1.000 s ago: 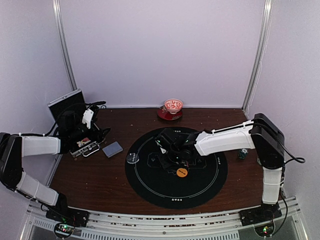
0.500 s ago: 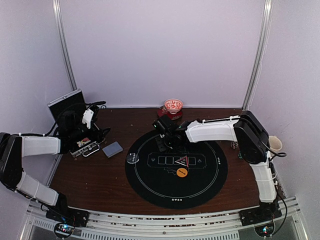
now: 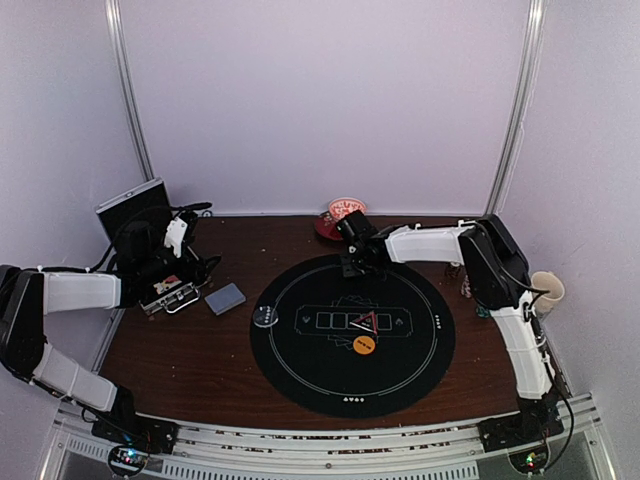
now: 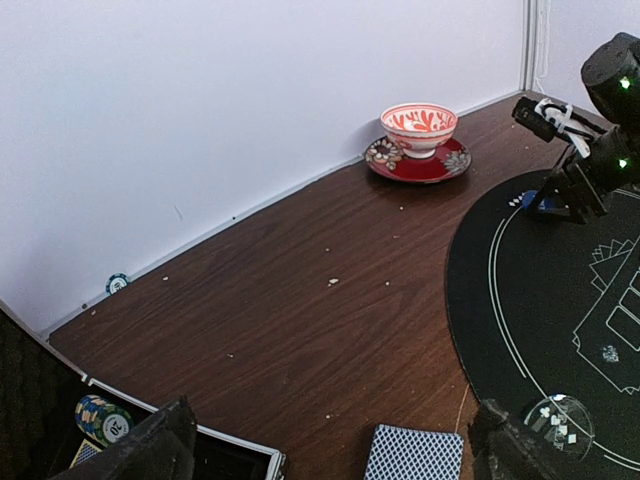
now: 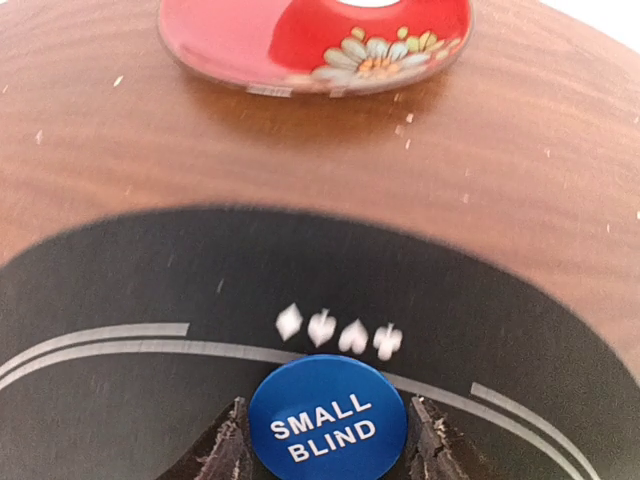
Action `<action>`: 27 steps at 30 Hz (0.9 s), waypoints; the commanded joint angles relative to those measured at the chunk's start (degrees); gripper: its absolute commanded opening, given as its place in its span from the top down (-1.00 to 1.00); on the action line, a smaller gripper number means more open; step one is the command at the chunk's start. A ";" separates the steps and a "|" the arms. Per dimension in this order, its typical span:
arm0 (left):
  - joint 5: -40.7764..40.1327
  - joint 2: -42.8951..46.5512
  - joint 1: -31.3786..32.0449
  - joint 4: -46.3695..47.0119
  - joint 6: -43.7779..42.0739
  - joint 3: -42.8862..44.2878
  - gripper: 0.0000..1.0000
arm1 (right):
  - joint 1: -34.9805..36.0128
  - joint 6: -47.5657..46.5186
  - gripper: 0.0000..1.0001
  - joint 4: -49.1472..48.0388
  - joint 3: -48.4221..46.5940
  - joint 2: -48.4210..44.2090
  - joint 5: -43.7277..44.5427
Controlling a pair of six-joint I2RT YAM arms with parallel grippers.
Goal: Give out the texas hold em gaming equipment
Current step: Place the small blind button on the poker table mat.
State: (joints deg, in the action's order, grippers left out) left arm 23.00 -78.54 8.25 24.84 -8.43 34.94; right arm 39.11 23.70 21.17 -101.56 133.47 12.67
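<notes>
My right gripper (image 5: 326, 405) is shut on a blue marker disc (image 5: 328, 425) that reads SMALL BLIND, one finger on each side. It holds the disc low over the far edge of the black mat (image 3: 400, 370), just short of four white suit marks (image 5: 338, 332). In the top view this gripper (image 3: 355, 262) is near the bowl. An orange disc (image 3: 364, 346) lies on the mat's middle and a clear disc (image 3: 264, 316) on its left rim. A grey-blue card deck (image 4: 415, 455) lies on the wood. My left gripper (image 4: 335, 440) hangs open above the deck and case.
An open metal case (image 3: 165, 295) with stacked chips (image 4: 103, 420) sits at the far left. One chip (image 4: 117, 284) lies by the back wall. The red-and-white bowl (image 4: 418, 128) on its red saucer (image 5: 320, 40) stands behind the mat. A pale cup (image 3: 548, 290) is at the right edge.
My right arm swung from the mat's middle to its far edge, toward the bowl, carrying the blue disc. The left arm stayed still.
</notes>
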 commanded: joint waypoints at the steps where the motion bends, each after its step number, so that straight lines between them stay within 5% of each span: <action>1: 0.20 0.42 0.07 2.14 -0.28 0.83 -0.96 | -0.53 -1.08 -0.07 -0.33 -4.23 2.84 1.39; 27: -0.04 -0.47 0.10 1.93 -0.51 1.27 -0.96 | -3.17 -1.53 -0.06 -0.03 -10.29 9.26 2.04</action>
State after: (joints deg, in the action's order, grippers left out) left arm 22.98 -78.54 8.25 24.84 -8.45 34.94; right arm 36.71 22.61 20.53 -110.59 140.18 13.32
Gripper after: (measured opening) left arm 0.979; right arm 0.530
